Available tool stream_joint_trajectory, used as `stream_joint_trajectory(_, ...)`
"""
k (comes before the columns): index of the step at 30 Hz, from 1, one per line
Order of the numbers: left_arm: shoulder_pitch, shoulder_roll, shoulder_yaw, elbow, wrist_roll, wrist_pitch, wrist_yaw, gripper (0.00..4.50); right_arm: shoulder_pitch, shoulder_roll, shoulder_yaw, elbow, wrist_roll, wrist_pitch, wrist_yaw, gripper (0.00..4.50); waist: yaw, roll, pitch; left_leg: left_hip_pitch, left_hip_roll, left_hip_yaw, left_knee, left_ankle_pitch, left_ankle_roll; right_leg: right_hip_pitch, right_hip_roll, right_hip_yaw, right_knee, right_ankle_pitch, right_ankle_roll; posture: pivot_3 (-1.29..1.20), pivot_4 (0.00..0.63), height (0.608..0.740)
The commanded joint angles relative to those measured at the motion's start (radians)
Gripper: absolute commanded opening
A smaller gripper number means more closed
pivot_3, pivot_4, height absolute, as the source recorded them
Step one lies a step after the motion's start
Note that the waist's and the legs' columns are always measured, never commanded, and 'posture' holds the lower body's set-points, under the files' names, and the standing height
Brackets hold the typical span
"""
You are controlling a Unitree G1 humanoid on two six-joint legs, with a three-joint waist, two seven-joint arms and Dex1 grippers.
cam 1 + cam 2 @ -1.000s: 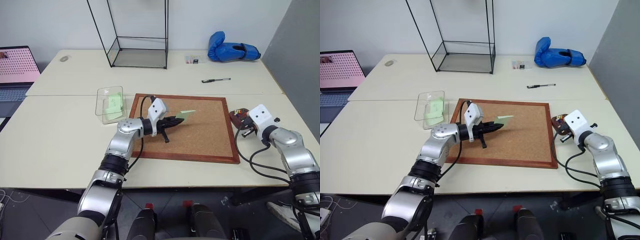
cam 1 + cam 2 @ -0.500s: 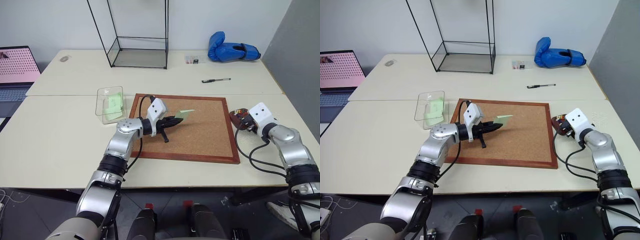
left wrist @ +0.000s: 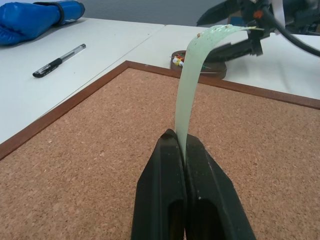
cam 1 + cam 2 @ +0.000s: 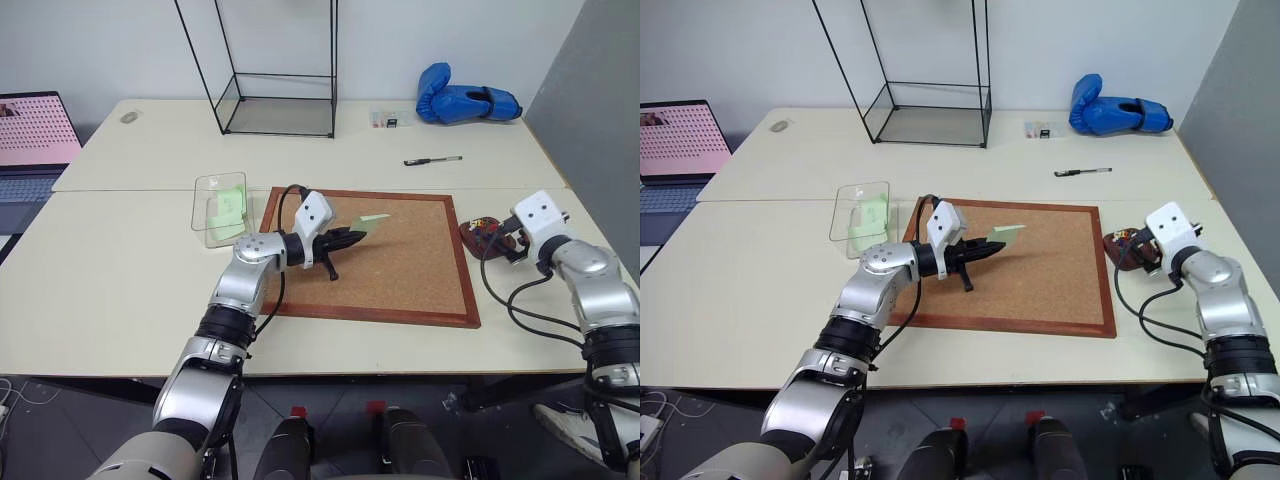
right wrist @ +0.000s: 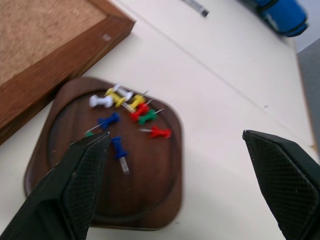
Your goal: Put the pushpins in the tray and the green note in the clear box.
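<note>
Pinching the green note (image 3: 187,95) by one edge, the left gripper (image 3: 180,150) stays clear of its limp, featherlight body; right gripper (image 5: 175,165) gapes above tray (image 5: 150,200).

The left gripper (image 4: 352,237) reaches forward with fingers pressed together, while the right gripper (image 5: 177,185) hangs spread wide.

The green note (image 3: 187,95) is held between the closed fingers of the left gripper (image 4: 352,238), above the corkboard (image 4: 400,280). The clear box (image 4: 220,207) lies behind and to the left of that gripper, just off the board's left edge. The tray (image 5: 150,185), with the pushpins (image 5: 131,112) in it, lies directly below the wide-open right gripper (image 5: 175,190), just beside the board's right edge.
</note>
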Motion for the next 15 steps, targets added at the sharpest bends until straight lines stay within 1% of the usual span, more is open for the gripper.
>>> stream_joint_trajectory(1, -0.05, 0.022, 0.037, -0.045, -0.006, 0.023, 0.062, 0.0, 0.006, -0.03, -0.036, -0.177, 0.109, -0.012, 0.157, 4.48, -0.002, 0.0, 0.0, 0.0, 0.0, 0.0, 0.0, 0.0, 0.0, 0.0, 0.0, 0.0, 0.0, 0.0, 0.0, 0.0, 0.15, 0.74)
stream_joint_trajectory(3, -0.053, 0.043, 0.046, -0.077, -0.001, 0.055, 0.091, 0.0, 0.02, -0.018, -0.032, -0.258, 0.172, -0.022, 0.236, 4.48, -0.009, 0.0, 0.0, 0.001, 0.001, 0.0, 0.0, 0.0, 0.0, 0.0, 0.001, 0.0, 0.0, 0.0, 0.0, 0.0, 0.15, 0.74)
stream_joint_trajectory(5, -0.045, 0.079, 0.063, -0.137, 0.008, 0.102, 0.136, 0.0, 0.022, 0.021, -0.032, -0.35, 0.261, -0.008, 0.297, 4.48, -0.015, 0.0, 0.0, 0.001, 0.001, -0.001, 0.0, 0.0, 0.0, 0.0, 0.001, 0.0, 0.001, 0.0, 0.0, 0.0, 0.15, 0.74)
stream_joint_trajectory(8, -0.029, 0.125, 0.098, -0.219, 0.002, 0.188, 0.198, 0.0, 0.009, 0.068, -0.023, -0.433, 0.341, 0.031, 0.339, 4.48, -0.019, -0.001, 0.0, 0.001, 0.001, -0.001, 0.0, 0.0, 0.0, 0.001, 0.001, 0.0, 0.001, 0.0, 0.0, 0.0, 0.15, 0.74)
stream_joint_trajectory(12, 0.03, 0.242, 0.168, -0.332, 0.018, 0.294, 0.275, 0.0, -0.053, 0.148, 0.045, -0.504, 0.413, 0.104, 0.381, 4.48, -0.026, -0.001, 0.001, 0.003, 0.002, -0.001, 0.0, 0.0, 0.0, 0.001, 0.001, 0.0, 0.001, 0.0, 0.0, 0.0, 0.15, 0.74)
stream_joint_trajectory(15, 0.076, 0.315, 0.232, -0.354, 0.032, 0.328, 0.348, 0.0, -0.092, 0.171, 0.134, -0.53, 0.416, 0.165, 0.43, 4.48, -0.022, 0.0, 0.001, 0.003, 0.002, -0.001, 0.0, 0.0, 0.0, 0.001, 0.001, 0.0, 0.002, 0.0, 0.0, 0.0, 0.15, 0.74)
